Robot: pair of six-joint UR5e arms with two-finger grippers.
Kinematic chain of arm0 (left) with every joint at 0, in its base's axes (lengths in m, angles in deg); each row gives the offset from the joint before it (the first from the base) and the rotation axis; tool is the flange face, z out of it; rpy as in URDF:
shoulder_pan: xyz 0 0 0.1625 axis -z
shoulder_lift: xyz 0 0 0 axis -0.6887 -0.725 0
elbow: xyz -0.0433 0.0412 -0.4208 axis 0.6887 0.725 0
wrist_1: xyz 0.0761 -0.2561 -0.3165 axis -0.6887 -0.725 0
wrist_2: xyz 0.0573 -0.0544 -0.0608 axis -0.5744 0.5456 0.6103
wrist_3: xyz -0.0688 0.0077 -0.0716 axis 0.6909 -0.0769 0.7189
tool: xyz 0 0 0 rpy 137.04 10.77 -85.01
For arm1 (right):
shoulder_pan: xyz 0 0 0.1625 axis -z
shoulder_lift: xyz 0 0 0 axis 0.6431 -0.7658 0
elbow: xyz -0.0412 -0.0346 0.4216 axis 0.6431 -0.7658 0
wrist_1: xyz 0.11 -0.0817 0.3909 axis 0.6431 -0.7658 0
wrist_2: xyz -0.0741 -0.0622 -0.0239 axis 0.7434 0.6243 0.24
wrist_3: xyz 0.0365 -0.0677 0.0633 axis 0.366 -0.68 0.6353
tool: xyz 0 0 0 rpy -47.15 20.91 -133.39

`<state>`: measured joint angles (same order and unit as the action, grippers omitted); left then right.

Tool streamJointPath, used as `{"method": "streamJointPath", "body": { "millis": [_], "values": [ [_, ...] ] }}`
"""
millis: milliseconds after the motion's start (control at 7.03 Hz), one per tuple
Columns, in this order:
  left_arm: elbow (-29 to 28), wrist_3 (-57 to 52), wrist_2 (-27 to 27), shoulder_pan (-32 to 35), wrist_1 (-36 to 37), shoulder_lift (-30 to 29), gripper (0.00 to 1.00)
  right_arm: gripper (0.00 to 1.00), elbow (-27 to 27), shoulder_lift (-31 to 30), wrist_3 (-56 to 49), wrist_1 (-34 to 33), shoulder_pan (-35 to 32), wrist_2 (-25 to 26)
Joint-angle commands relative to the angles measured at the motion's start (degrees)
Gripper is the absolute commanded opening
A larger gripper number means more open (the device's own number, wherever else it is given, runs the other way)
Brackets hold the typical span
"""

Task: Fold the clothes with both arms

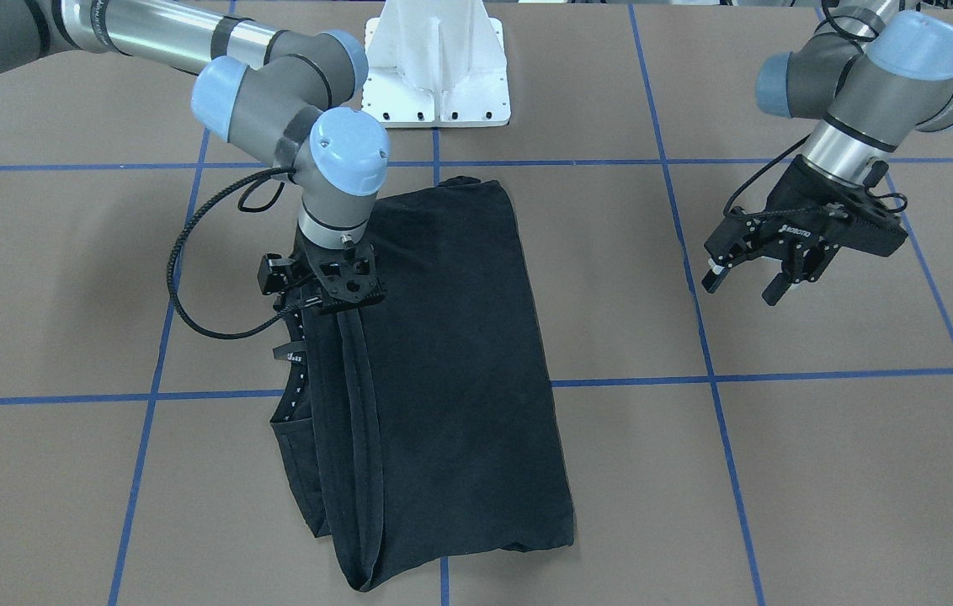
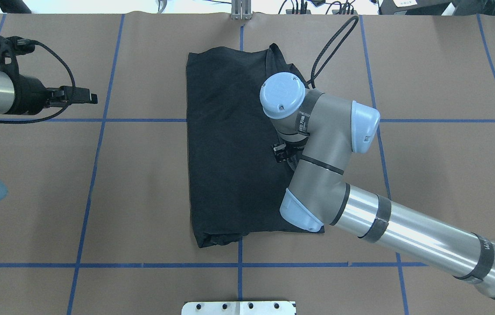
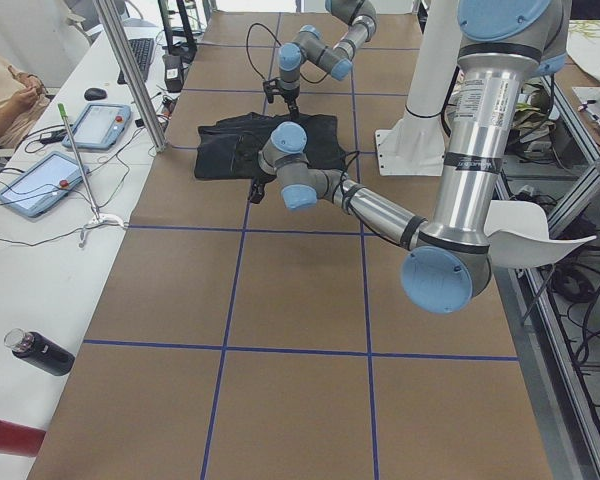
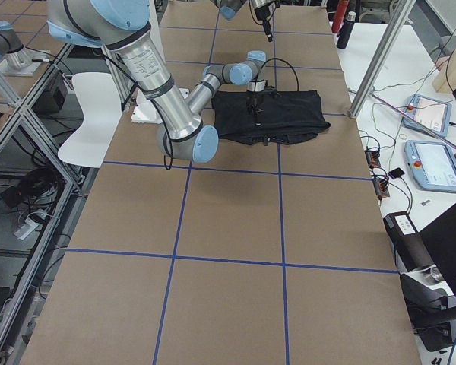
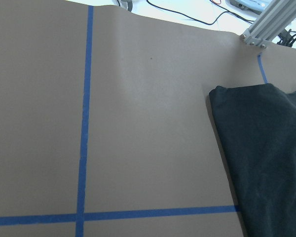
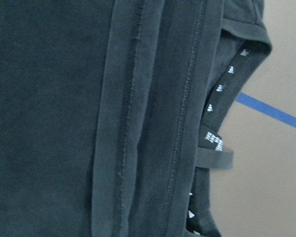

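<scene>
1. The black T-shirt (image 1: 451, 353) lies folded into a long strip in the middle of the counter (image 1: 822, 471), in front of the white pedestal (image 1: 436, 67); it crosses two blue tape lines (image 1: 822, 374) of the grid on the brown cover.
2. The right arm (image 1: 300, 109) reaches over the shirt from the robot's right side, its wrist pointing straight down; the right gripper (image 1: 340, 303) sits at the shirt's long edge on that side, where several hemmed layers lie stacked.
3. The fingertips of that gripper merge with the dark cloth in every view; I cannot tell how wide they stand or whether they have hold of the fabric.
4. In the right wrist view, stitched hems (image 6: 123, 123) run side by side; beside them is the neck tape (image 6: 219, 94) with small white marks, and a black loop tag (image 6: 214, 158) sticks out over the brown cover.
5. The left arm (image 1: 872, 76) is well apart from the shirt, on the robot's left side; the left gripper (image 1: 746, 284) hangs above bare counter, tilted down towards the shirt, with its fingers spread and nothing between them.
6. The left wrist view shows only the shirt's nearest corner and long edge at its right, with bare brown cover and tape lines over the remainder.
7. A black cable (image 1: 182, 278) hangs in a loop beside the right wrist, above the counter next to the shirt.
</scene>
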<state>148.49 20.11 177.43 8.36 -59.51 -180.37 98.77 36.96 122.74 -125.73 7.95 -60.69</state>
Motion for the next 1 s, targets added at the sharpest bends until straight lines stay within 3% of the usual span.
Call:
{"method": "streamJointPath", "body": {
  "millis": [0,854],
  "values": [
    [0.5,-0.1,0.5,0.2,0.0,0.5,0.99,0.96,-3.6,1.6,0.7,1.8,1.2,0.3],
    [0.6,0.0,1.0,0.4,-0.4,0.6,1.0,0.96,-0.1,-5.4,-4.9,1.4,-1.6,1.2]
  ]
}}
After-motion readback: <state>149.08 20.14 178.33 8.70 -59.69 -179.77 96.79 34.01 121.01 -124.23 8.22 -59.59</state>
